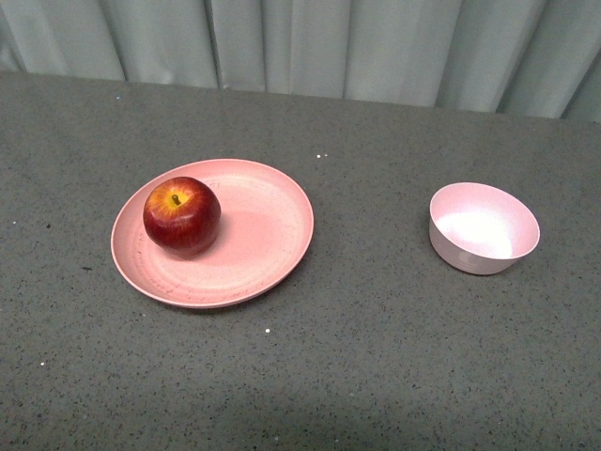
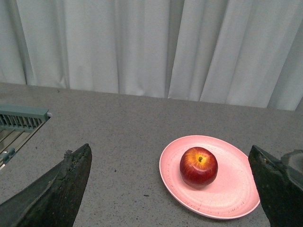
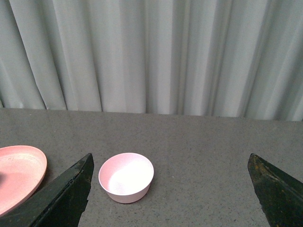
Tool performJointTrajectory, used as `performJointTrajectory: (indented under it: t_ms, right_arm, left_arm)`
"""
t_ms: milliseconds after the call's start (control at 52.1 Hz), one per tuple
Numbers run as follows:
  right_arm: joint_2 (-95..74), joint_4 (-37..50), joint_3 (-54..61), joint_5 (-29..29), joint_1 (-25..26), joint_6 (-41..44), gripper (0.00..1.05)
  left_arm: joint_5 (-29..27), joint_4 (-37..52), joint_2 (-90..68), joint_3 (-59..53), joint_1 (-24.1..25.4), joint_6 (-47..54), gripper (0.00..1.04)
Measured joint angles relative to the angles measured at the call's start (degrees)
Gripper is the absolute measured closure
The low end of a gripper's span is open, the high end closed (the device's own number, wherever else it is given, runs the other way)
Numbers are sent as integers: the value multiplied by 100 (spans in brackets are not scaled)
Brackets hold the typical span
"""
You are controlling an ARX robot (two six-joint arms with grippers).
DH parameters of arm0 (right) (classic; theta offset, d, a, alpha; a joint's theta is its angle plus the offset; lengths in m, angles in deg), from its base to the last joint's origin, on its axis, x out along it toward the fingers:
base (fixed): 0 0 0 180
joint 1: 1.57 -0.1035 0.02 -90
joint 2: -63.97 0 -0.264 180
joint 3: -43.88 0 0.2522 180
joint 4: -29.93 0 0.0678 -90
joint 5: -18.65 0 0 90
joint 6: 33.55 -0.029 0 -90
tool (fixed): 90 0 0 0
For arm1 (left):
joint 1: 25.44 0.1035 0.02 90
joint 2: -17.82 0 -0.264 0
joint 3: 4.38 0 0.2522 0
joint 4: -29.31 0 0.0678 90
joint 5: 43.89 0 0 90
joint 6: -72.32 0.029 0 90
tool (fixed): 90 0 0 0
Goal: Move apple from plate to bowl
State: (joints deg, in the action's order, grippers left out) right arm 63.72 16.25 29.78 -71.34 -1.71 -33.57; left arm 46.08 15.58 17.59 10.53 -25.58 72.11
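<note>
Front view: the apple (image 1: pixel 182 215) sits upright on the plate (image 1: pixel 272 225), stem up. It is on the plate's left part, close to the rim but inside it. The plate lies flat on the grey speckled worktop (image 1: pixel 376 348), left of centre. The bowl (image 1: pixel 484 228) stands upright on the right, well apart from the plate, its pale inside bare. A pale pleated curtain (image 1: pixel 329 47) hangs along the worktop's far edge.

Left wrist view: the left gripper (image 2: pixel 169 153) is spread wide w/ nothing held. Its two dark fingers (image 2: pixel 57 194) fill the pic's lower corners, clear of apple and plate. Apple + plate lie ahead, btw the fingers and nearer one of them. A grey-green slatted grille (image 2: pixel 21 117) shows off to one side at the worktop's edge; what it belongs to can't be told.

Right wrist view: the right gripper (image 3: pixel 170 158) is likewise spread wide, holding nothing. The bowl lies ahead btw its fingers, nearer one of them and not touching it. Part of the plate's rim shows past that same finger. Curtain fills the background in both wrist views.
</note>
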Motion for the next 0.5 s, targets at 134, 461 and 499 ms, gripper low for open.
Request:
performJointTrajectory:
  t_ms: [134, 461, 499]
  right_arm:
    - [0, 0, 0, 0, 0, 0, 9]
    - [0, 0, 0, 0, 0, 0, 9]
    - [0, 0, 0, 0, 0, 0, 9]
  left_arm:
    - [0, 0, 0, 0, 0, -2, 7]
    - [2, 0, 0, 0, 0, -2, 7]
    - [0, 0, 0, 0, 0, -2, 7]
